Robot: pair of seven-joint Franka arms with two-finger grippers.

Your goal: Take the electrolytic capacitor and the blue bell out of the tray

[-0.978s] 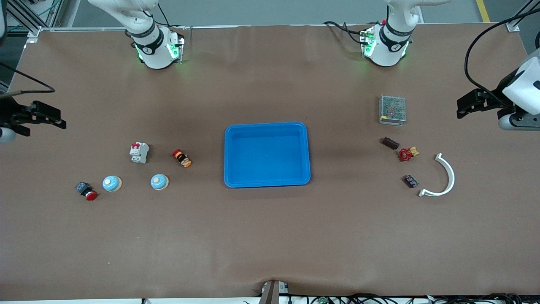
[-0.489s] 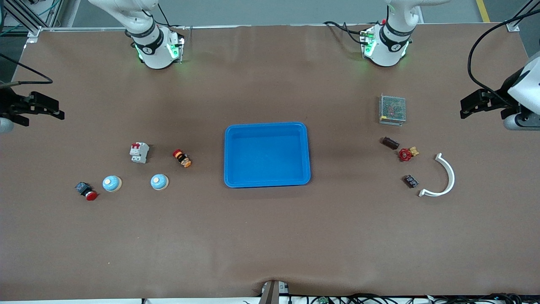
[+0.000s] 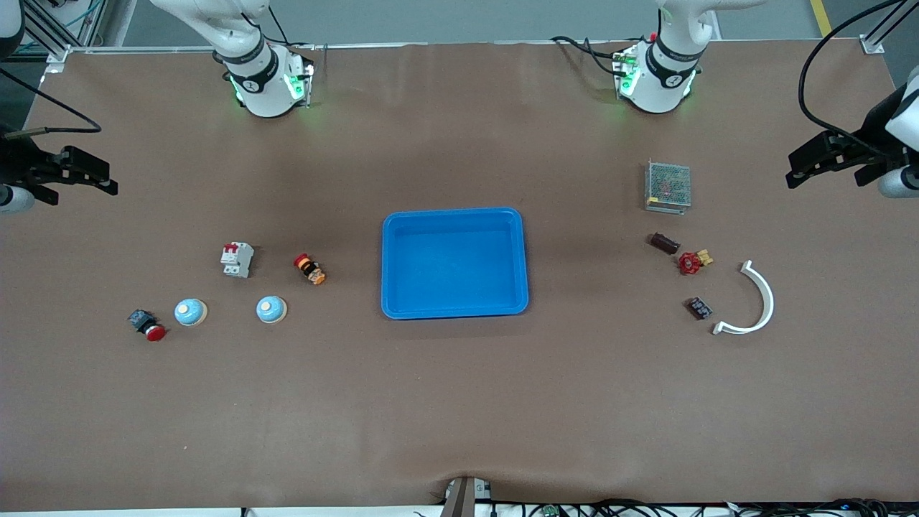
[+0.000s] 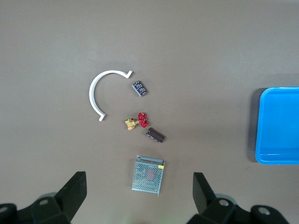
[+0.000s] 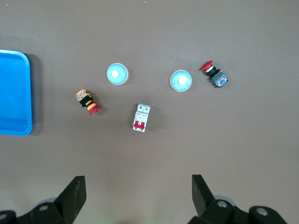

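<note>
Right gripper (image 3: 108,183): you had it up over the table's edge at the right arm's end, fingers (image 5: 74,193) spread wide, nothing between them.
Push button (image 3: 147,325): red-capped, it lay closest to that end of the table of all the small parts.
Bells: you had two pale blue ones – the outer bell (image 3: 190,311) just beside the push button, the inner bell (image 3: 271,309) nearer the tray; neither was touched.
Circuit breaker (image 3: 238,259): white with red levers, it stood farther from the front camera than the two bells.
Emergency stop switch (image 3: 310,269): it lay on its side between the circuit breaker and the tray.
Tray (image 3: 454,214): blue, it sat at the middle of the table, with nothing visible in it.
Power supply (image 3: 668,186): the mesh-covered box lay toward the left arm's end, farther from the front camera than the capacitor.
Capacitor (image 3: 665,243): the dark cylinder lay on its side, apart from the tray – just beside the red valve (image 3: 692,262).
Small dark block (image 3: 699,308): it lay nearer the front camera than the valve.
White arc (image 3: 754,301): the curved strip lay flat, close to the block.
Left gripper (image 3: 808,165): you held it over the table's edge at the left arm's end, fingers (image 4: 74,191) parted fully and holding nothing.
</note>
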